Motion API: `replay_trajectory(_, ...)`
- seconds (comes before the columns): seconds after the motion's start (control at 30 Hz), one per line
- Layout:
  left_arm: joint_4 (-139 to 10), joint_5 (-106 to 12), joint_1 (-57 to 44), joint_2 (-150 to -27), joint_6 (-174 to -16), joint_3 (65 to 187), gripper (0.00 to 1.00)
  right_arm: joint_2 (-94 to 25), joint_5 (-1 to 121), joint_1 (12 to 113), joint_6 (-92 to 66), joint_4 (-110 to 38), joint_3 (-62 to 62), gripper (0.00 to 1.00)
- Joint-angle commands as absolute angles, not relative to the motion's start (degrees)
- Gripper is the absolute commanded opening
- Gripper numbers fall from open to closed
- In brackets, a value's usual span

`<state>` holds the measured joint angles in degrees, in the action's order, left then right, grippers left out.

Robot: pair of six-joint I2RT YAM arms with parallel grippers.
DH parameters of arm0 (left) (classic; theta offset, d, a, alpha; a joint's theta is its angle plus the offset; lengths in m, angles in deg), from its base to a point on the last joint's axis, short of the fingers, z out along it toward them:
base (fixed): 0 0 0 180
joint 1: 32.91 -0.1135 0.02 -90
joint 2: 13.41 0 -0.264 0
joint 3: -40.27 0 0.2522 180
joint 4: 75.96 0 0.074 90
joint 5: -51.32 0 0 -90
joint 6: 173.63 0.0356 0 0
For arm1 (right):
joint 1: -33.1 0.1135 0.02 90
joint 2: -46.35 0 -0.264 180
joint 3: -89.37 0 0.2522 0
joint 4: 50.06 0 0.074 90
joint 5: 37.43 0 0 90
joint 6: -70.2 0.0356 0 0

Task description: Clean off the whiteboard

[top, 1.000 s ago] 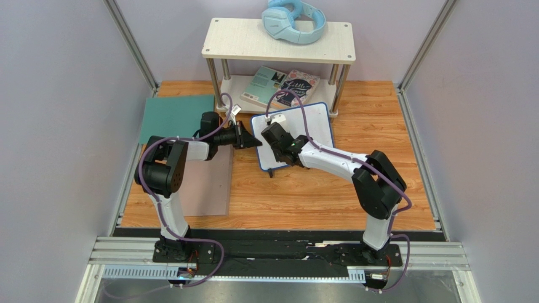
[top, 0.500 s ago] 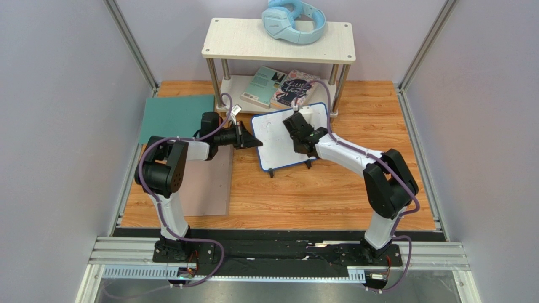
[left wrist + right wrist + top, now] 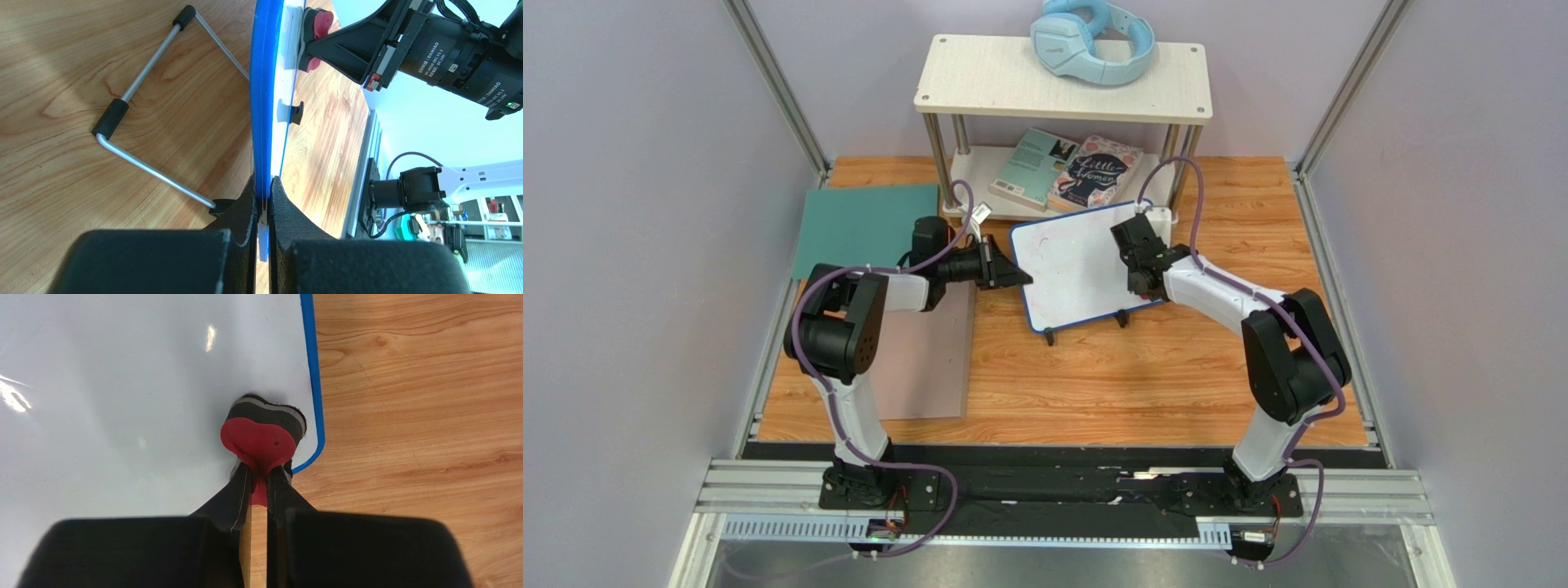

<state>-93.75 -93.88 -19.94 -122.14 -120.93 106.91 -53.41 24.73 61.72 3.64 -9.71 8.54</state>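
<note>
Whiteboard [image 3: 1078, 265], eraser [image 3: 263, 436] moved to right edge

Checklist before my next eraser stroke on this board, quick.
1. Left gripper clamped on the whiteboard at its blue edge: ok.
2. Right gripper shut on the red eraser: ok.
3. Eraser pad against the board face: ok.
4. Room ahead for the stroke: not ok; the eraser sits at the frame's corner, so reverse.
5. Board wiped clean: not ok; a faint red mark remains.

Blue-framed white whiteboard [image 3: 1081, 267], red eraser [image 3: 261, 440]
</note>
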Motion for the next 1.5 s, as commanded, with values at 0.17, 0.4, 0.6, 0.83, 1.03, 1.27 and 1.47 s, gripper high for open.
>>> replay_trajectory(0.17, -93.31, -90.98, -20.34, -122.57, -118.09, 107.47, 0.00, -54.98, 33.40, 68.07, -0.89, -17.14, -1.09, 0.00)
replay_trajectory(0.4, -93.40, -91.07, -20.34, -122.57, -118.09, 107.38, 0.00, -63.41, 29.71, 74.58, -2.31, -13.88, -14.89, 0.00)
replay_trajectory(0.6, -93.57, -91.24, -20.34, -122.48, -118.09, 107.38, 0.00, -69.48, 26.82, 75.82, -2.22, -14.58, -22.64, 0.00)
replay_trajectory(0.83, -93.57, -91.33, -20.26, -122.48, -118.00, 107.29, 0.00, -74.05, 26.29, 75.73, -3.53, -15.81, -29.85, 0.00)
replay_trajectory(1.03, -93.57, -91.33, -20.08, -122.48, -117.91, 107.38, 0.00, -75.11, 26.82, 75.99, -3.98, -16.87, -32.93, 0.00)
replay_trajectory(1.27, -92.96, -91.33, -19.90, -122.48, -117.56, 107.65, 0.00, -75.02, 27.52, 76.17, -4.33, -19.68, -33.02, 0.00)
replay_trajectory(1.47, -92.78, -91.33, -19.82, -122.57, -117.47, 107.73, 0.00, -76.60, 28.40, 77.13, -5.82, -19.95, -34.60, 0.00)
